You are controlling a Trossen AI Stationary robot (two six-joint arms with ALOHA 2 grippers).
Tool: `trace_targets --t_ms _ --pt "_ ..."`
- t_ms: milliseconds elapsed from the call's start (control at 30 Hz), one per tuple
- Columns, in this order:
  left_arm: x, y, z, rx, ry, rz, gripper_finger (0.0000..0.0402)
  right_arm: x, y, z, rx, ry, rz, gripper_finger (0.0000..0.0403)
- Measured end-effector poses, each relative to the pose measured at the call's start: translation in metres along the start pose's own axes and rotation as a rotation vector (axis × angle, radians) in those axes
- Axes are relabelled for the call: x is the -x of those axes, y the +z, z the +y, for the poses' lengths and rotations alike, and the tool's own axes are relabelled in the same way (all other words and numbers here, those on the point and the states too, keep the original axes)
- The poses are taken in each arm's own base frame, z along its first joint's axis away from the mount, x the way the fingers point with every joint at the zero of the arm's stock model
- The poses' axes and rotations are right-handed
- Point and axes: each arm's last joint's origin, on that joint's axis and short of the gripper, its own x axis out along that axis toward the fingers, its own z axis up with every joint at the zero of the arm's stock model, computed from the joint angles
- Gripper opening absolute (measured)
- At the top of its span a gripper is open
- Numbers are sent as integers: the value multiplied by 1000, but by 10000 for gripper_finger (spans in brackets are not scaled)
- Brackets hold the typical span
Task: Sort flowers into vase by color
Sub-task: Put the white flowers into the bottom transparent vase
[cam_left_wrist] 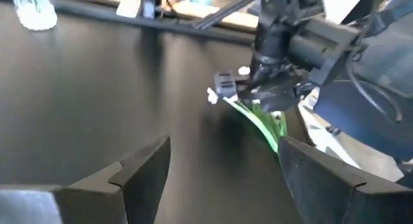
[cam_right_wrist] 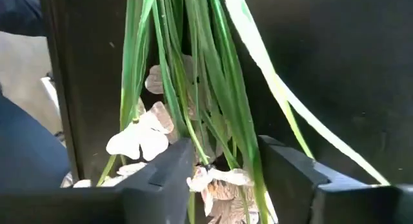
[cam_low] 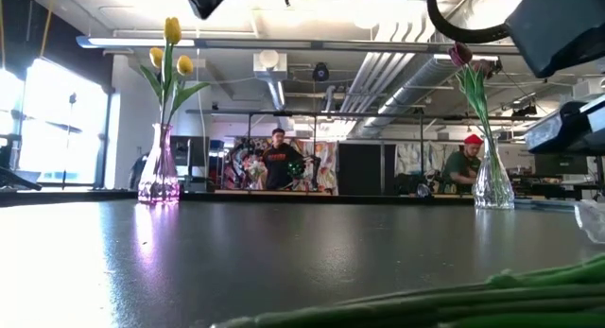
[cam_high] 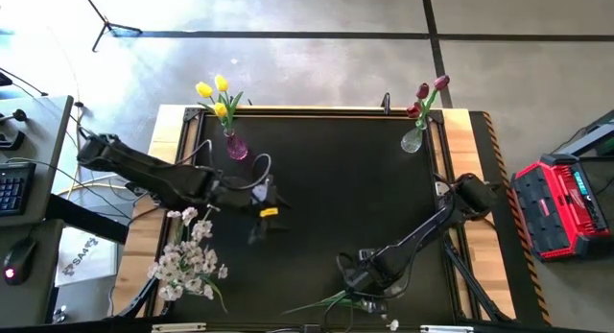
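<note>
We look down on a matte black table [cam_high: 326,189] framed by pale wooden edges; two dark jointed arms reach over it. At the far left corner stands a pink glass vase [cam_high: 236,147] holding yellow tulips [cam_high: 213,91]; at the far right corner a clear glass vase [cam_high: 413,139] holds dark red tulips [cam_high: 428,91] (both vases are bulbous at the base and narrow at the neck). A leafy spray of small white blossoms [cam_high: 188,259] lies at the near left edge of the table, partly over the wooden strip.

The right gripper [cam_high: 363,287] is low at the near edge, right of centre, over a bundle of thin green stems [cam_right_wrist: 193,75]; in the right wrist view the flat, strap-like stems and papery white petals [cam_right_wrist: 139,137] pass between its two blocky dark fingers [cam_right_wrist: 164,172], which stand apart on either side of the bundle; we cannot tell whether they press it.

The left gripper [cam_high: 264,210] hovers left of centre, its fingers [cam_left_wrist: 139,166] spread wide and holding nothing.

The middle of the table, between the arms and the two vases, is open, smooth surface.
</note>
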Motion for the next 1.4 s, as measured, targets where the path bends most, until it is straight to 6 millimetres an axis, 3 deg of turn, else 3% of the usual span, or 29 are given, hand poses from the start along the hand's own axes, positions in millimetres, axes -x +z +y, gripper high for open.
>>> trace_targets --t_ms 267,433,667,800,1067,1400 --pt "-18 -9 -1 17 -28 70 273 2 0 -3 -54 -51 -20 79" --pt "-19 -9 -1 33 -39 74 273 16 0 -12 -109 -94 -44 9" --pt "-19 -9 -1 49 -44 76 273 50 0 -27 -149 -158 -114 9" --pt "-19 -9 -1 12 -45 75 273 71 7 -38 -238 -25 -123 5" --pt "-19 -9 -1 -95 -37 70 273 110 28 -74 -618 244 -186 1" --pt "-18 -14 -6 -170 -48 104 273 139 59 -115 -634 569 -302 1"
